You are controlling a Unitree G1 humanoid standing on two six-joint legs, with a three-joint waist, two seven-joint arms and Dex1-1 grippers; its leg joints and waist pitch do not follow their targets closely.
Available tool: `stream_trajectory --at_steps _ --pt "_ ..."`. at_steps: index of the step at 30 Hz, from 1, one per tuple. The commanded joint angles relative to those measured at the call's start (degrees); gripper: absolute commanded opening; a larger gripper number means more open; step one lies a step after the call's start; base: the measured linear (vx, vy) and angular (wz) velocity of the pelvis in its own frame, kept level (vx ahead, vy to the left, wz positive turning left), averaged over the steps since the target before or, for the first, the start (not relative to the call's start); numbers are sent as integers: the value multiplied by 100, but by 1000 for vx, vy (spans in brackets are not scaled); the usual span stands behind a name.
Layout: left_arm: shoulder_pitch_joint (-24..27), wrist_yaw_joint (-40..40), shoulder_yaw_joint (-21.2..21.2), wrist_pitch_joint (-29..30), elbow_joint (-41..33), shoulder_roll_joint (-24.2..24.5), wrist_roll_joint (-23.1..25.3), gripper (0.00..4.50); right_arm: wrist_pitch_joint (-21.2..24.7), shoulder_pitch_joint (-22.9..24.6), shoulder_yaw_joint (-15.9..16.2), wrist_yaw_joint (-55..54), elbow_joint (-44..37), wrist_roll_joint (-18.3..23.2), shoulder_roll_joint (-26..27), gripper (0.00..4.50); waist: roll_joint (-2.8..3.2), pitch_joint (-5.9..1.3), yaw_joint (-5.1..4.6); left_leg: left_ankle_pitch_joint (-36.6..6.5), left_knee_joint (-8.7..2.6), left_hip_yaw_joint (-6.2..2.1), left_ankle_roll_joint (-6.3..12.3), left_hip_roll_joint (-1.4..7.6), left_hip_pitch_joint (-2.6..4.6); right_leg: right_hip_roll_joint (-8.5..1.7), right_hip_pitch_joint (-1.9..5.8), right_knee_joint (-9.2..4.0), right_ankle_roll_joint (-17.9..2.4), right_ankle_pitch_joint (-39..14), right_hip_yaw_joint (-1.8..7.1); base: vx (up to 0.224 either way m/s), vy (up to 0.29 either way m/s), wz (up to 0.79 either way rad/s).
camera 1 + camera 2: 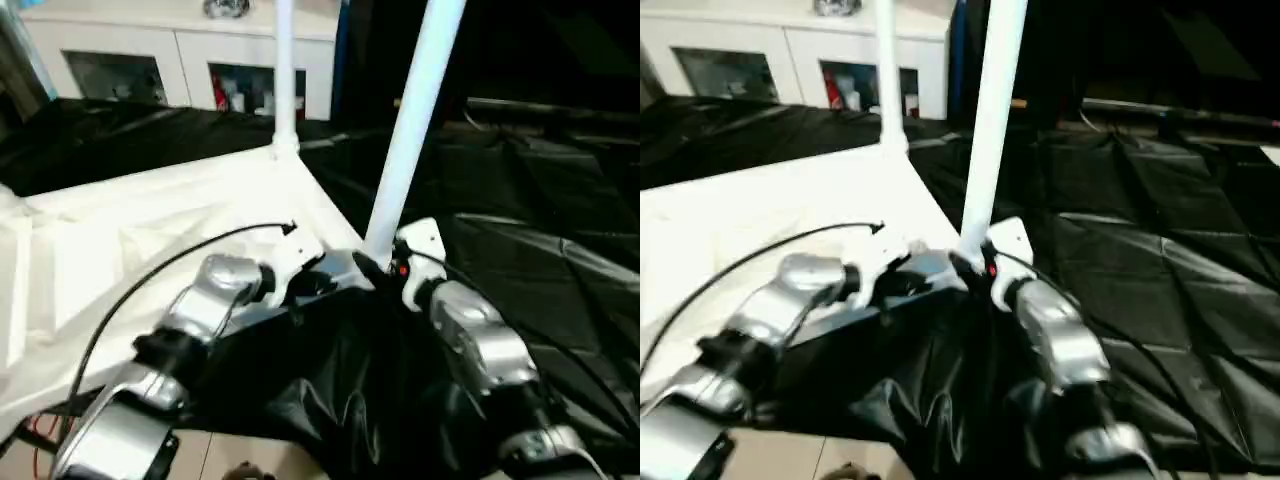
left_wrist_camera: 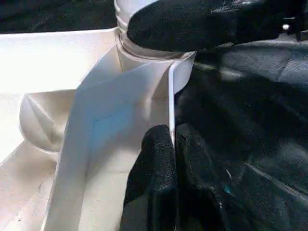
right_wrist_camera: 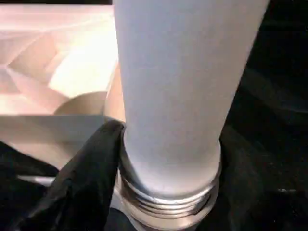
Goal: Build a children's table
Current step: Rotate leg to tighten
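The white tabletop (image 1: pixel 120 250) lies upside down on black sheeting (image 1: pixel 520 270), ribbed underside up, with one white leg (image 1: pixel 284 70) standing in its corner socket at 12 o'clock. The right gripper (image 3: pixel 163 192) clasps a second leg (image 1: pixel 412 120) just above its threaded end, at the nearer corner socket (image 2: pixel 144 62) toward 1 o'clock. The left gripper (image 2: pixel 174 159) pinches the tabletop's thin rim just beside that socket.

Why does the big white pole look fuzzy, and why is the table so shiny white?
In the right wrist view the leg sits so close to the camera that it goes soft. In the left eye view bright light washes out the tabletop, leaving its ribs faint, and the black sheet shows pale glare streaks.
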Motion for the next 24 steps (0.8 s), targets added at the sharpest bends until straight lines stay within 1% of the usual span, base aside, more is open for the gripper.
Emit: stream_trajectory --at_steps 1,2,3,4,5,6,7,9,10,11,13,14,15,16,17,19,20,21,22,23,24 --pt "-178 390 179 -261 4 -263 -113 0 143 75 436 429 61 210 383 351 -15 -318 -31 -1165 -484 -231 -15 472 89 -627 140 -511 -1081 -1012 373 0 0 0" --pt "-135 190 170 -324 -33 -208 -129 0 163 86 461 521 -30 143 333 364 -17 -320 -35 -1143 -481 -226 0 471 91 -625 140 -513 -1095 -956 375 0 0 0" --pt "-112 89 157 -396 -41 -168 -135 0 159 95 498 569 -74 82 273 387 -16 -316 -35 -1147 -481 -225 4 471 91 -624 138 -512 -1099 -955 376 0 0 0" --pt "-62 -79 140 -488 -93 -107 -173 0 150 119 536 681 -140 52 172 393 -24 -317 -34 -1140 -480 -222 17 467 84 -630 149 -517 -1094 -979 376 0 0 0" --pt "-40 -177 137 -567 -93 -78 -193 0 117 123 557 743 -148 32 117 393 -34 -316 -31 -1115 -475 -220 44 468 77 -639 156 -521 -1083 -983 378 0 0 0" --pt "-40 -177 137 -567 -93 -78 -193 0 117 123 557 743 -148 32 117 393 -28 -318 -31 -1100 -473 -220 50 470 73 -639 158 -515 -1081 -969 378 0 0 0" --pt "34 -379 123 -627 -177 24 -231 0 107 163 601 1010 -250 41 -88 393 -42 -318 -29 -1045 -473 -216 72 471 76 -634 160 -516 -1072 -930 378 0 0 0" --pt "123 -607 103 -684 -271 171 -244 0 96 207 638 1374 -375 44 -367 393 -41 -322 -28 -966 -456 -204 125 469 66 -624 169 -495 -1093 -778 379 0 0 0" --pt "215 -833 85 -723 -387 326 -277 0 74 245 658 1731 -505 62 -649 393 -36 -319 -23 -956 -458 -206 152 475 70 -627 166 -496 -1112 -766 374 0 0 0" --pt "217 -837 85 -724 -389 328 -277 0 74 245 658 1737 -507 62 -653 393 -64 -326 -17 -927 -450 -201 169 475 69 -626 183 -497 -1105 -739 373 0 0 0" --pt "330 -1111 78 -783 -547 496 -343 0 18 269 658 2123 -614 93 -940 393 -50 -334 -10 -793 -429 -189 257 475 53 -624 182 -464 -1150 -546 375 0 0 0" --pt "330 -1111 78 -783 -547 496 -343 0 18 269 658 2123 -614 93 -940 393 -47 -335 -15 -769 -427 -184 278 474 52 -615 171 -457 -1171 -503 372 0 0 0" --pt "404 -1309 81 -795 -665 583 -413 0 -36 268 658 2322 -634 93 -1075 393 -50 -333 -16 -733 -428 -180 301 476 59 -605 161 -454 -1202 -447 369 0 0 0" --pt "404 -1309 81 -795 -665 583 -413 0 -36 268 658 2322 -634 93 -1075 393 -50 -340 -13 -696 -423 -181 305 479 58 -612 170 -439 -1243 -403 363 0 0 0" --pt "485 -1489 85 -780 -800 678 -471 0 -75 261 659 2528 -656 109 -1218 393 -68 -346 -7 -668 -417 -179 329 486 58 -613 171 -430 -1272 -352 358 0 0 0" --pt "631 -1848 66 -651 -1072 861 -590 0 -132 241 671 2882 -697 156 -1444 393 -63 -348 -4 -633 -411 -177 361 490 52 -612 176 -416 -1298 -288 356 0 0 0" --pt "678 -1969 57 -635 -1155 914 -620 0 -141 241 690 3024 -724 183 -1519 393 -57 -350 -5 -583 -404 -168 408 487 47 -602 166 -407 -1327 -193 356 0 0 0" --pt "729 -2099 24 -596 -1245 990 -634 0 -168 247 742 3202 -760 192 -1605 393 -80 -364 -1 -501 -385 -158 466 480 48 -593 170 -389 -1355 -68 355 0 0 0" --pt "763 -2172 2 -577 -1299 1036 -636 0 -188 255 780 3316 -785 196 -1660 393 -77 -371 18 -404 -368 -139 537 479 52 -581 151 -368 -1397 100 353 0 0 0" --pt "802 -2268 -27 -549 -1365 1093 -648 0 -213 266 813 3442 -811 188 -1711 393 -70 -374 25 -353 -365 -140 568 482 43 -578 152 -351 -1412 171 346 0 0 0" --pt "836 -2369 -54 -501 -1432 1140 -680 0 -234 272 835 3518 -821 175 -1741 393 -79 -365 31 -355 -364 -134 601 481 35 -573 139 -352 -1428 186 338 0 0 0"
